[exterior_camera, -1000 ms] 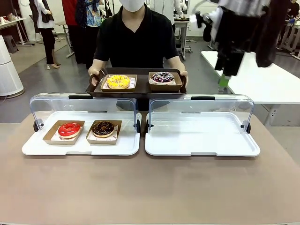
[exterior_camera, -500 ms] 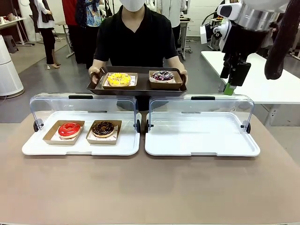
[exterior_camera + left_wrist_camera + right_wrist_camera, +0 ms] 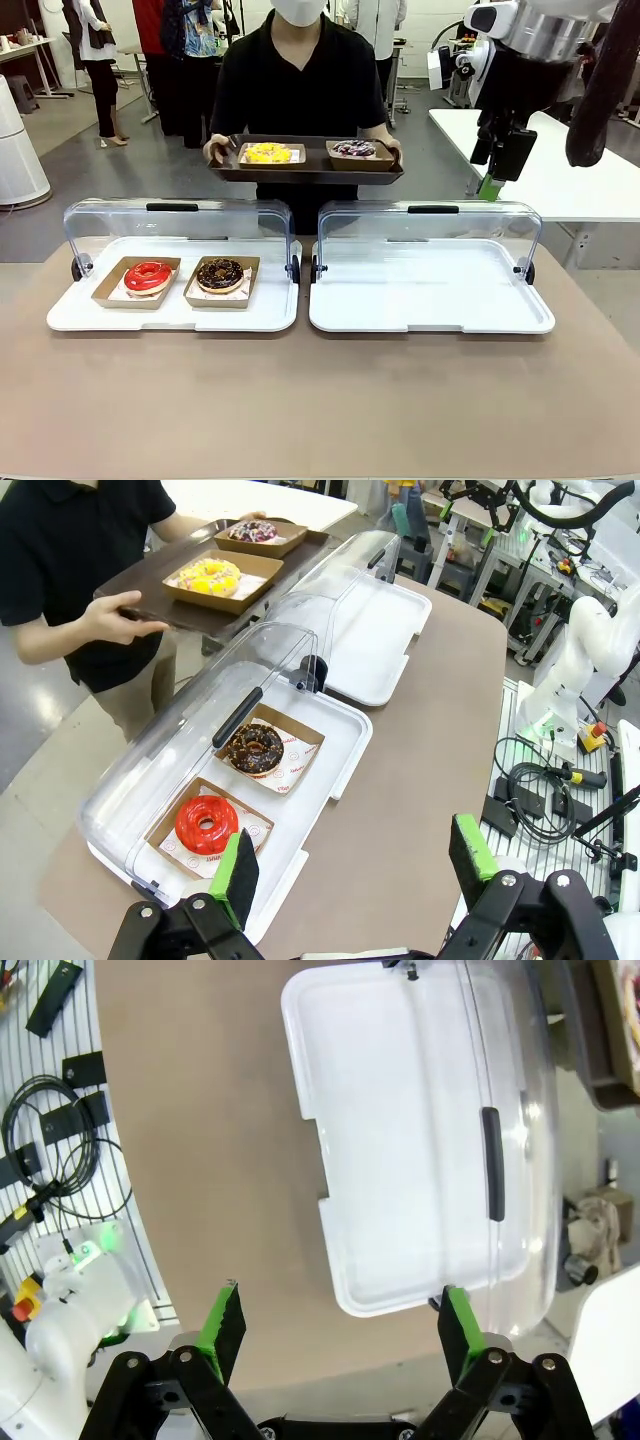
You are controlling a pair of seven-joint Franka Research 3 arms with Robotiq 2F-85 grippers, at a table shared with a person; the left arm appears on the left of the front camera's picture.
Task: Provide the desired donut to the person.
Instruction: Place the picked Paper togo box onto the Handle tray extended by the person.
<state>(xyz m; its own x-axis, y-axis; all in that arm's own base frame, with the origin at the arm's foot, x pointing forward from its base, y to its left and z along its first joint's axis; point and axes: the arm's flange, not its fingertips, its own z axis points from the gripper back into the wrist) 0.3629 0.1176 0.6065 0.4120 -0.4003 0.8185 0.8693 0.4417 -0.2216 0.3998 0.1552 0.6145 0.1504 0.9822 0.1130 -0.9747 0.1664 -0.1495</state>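
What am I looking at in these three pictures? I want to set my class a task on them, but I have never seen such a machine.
Two robot arms share a table with a person. One picture looks across the table from between the arms; the other two come from cameras on each wrist. The left gripper and right gripper are both open and hold nothing. A red donut and a chocolate donut sit in the left case; the right case is bare. The person holds a tray carrying a yellow donut and a purple donut.

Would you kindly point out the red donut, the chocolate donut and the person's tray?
red donut (image 3: 148,275), front view, its glazed ring.
chocolate donut (image 3: 220,273), front view, its top.
tray (image 3: 310,161), front view, bare middle.
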